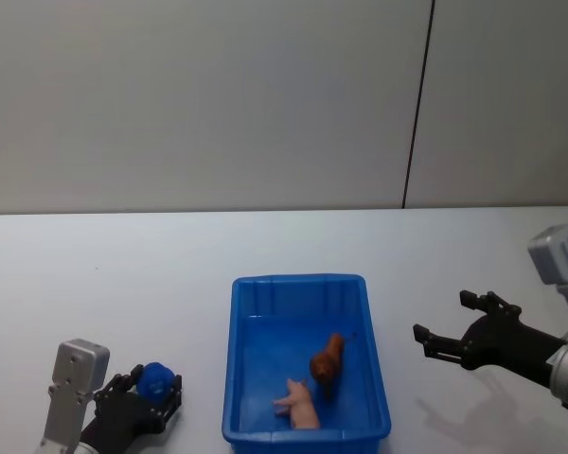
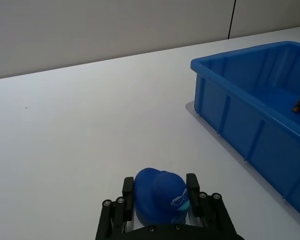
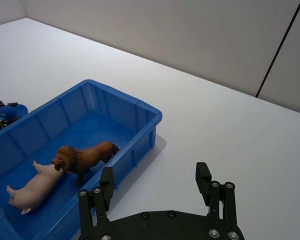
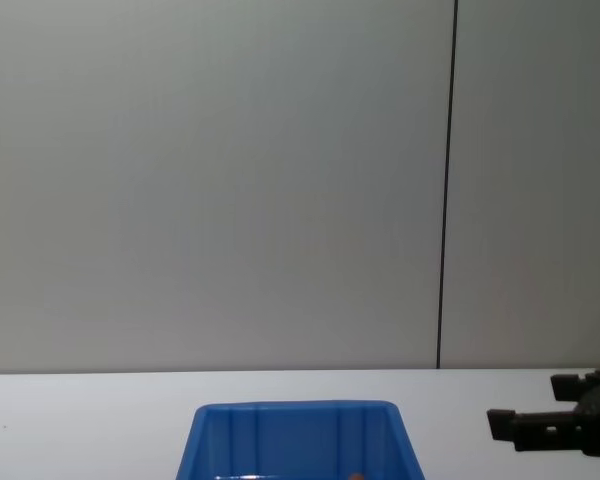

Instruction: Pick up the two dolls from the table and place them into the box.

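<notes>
Fingers of the left gripper, lower left of the head view, clamp a blue doll over the bench, ready to carry to the box. Right gripper waits open, mid-right. Lion and pig lie inside.

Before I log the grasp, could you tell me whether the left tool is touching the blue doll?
Touching: in the left wrist view, the left tool has a finger pressed against each side of the blue doll.
</notes>
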Controlling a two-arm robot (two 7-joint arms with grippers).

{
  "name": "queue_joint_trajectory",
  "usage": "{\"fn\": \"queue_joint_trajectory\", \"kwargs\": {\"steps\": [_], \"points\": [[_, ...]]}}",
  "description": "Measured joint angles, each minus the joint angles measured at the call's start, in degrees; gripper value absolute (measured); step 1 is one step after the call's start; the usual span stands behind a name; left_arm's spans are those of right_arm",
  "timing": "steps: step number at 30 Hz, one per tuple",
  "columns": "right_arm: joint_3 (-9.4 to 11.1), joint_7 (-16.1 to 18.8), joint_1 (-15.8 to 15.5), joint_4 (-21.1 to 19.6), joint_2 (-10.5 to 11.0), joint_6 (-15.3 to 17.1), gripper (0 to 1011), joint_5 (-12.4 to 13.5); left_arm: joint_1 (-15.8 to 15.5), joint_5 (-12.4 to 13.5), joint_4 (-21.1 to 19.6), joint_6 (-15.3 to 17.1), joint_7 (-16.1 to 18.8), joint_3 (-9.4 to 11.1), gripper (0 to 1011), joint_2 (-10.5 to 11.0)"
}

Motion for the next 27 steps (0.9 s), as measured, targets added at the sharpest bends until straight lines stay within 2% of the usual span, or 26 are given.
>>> {"fn": "queue_joint_trajectory", "kwargs": {"steps": [4, 13, 27], "points": [[0.0, 0.0, 0.0, 0.0, 0.0, 0.0, 1001, 0.0, -0.6, 0.4, 0.9, 0.0, -1.0, -0.2, 584, -0.3], [0.0, 0.0, 0.0, 0.0, 0.0, 0.0, 1001, 0.0, -1.4, 1.3, 0.5, -0.4, -1.7, -0.8, 523, -0.4], [0.0, 0.0, 0.0, 0.0, 0.0, 0.0, 1001, 0.0, -3.2, 4.3, -5.6, -2.1, -1.4, -1.3, 433, -1.6]]}}
